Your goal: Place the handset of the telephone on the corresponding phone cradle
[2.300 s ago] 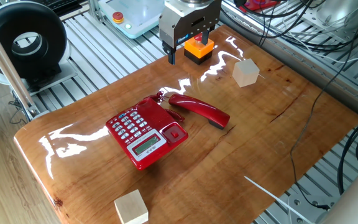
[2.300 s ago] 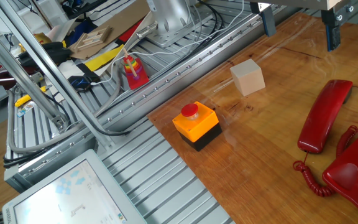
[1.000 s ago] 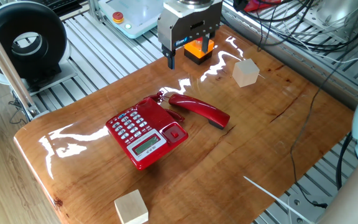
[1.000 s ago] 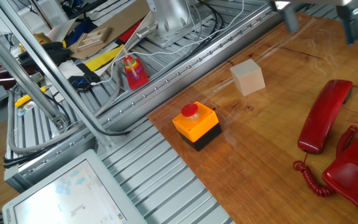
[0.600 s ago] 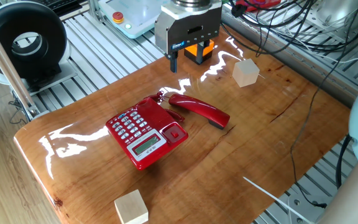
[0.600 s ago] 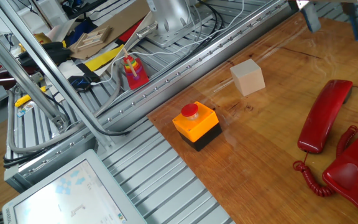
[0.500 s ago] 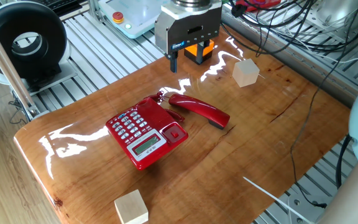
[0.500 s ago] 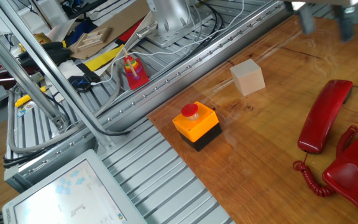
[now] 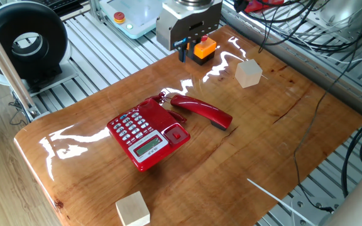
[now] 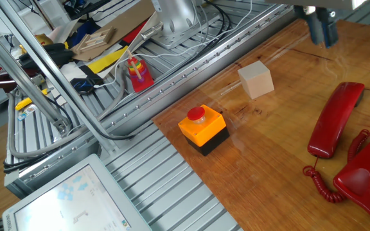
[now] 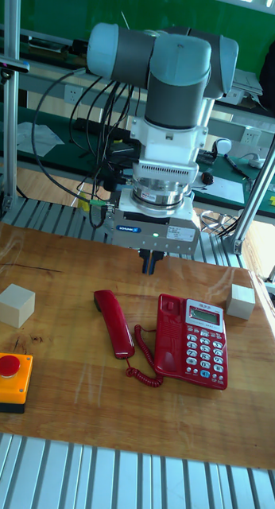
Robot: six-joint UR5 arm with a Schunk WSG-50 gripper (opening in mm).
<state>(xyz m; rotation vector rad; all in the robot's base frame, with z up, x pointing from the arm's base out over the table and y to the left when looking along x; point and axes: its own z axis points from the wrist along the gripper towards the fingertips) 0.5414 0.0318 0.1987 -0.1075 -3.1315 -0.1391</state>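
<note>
The red handset (image 9: pixel 201 111) lies on the wooden table just off the telephone (image 9: pixel 144 135), joined to it by a red coiled cord (image 11: pixel 141 362). The phone cradle (image 9: pixel 168 124) is the keyless strip of the base nearest the handset, and nothing rests in it. My gripper (image 9: pixel 183 51) hangs high above the telephone and handset, with its fingers closed together on nothing. The other fixed view shows the gripper (image 10: pixel 323 31) high above the handset (image 10: pixel 336 119). In the tall fixed view the gripper (image 11: pixel 151 262) hovers high above the handset (image 11: pixel 114 322) and cradle (image 11: pixel 168 334).
An orange button box (image 9: pixel 203 49) with a red button stands at the table's far edge, well beyond and below the gripper. One wooden cube (image 9: pixel 249 72) sits to its right, another (image 9: pixel 132 208) at the near edge. Cables and aluminium rails surround the table.
The gripper's fingers have come together from wide open. The gripper also drifted slightly. Handset and telephone have not moved.
</note>
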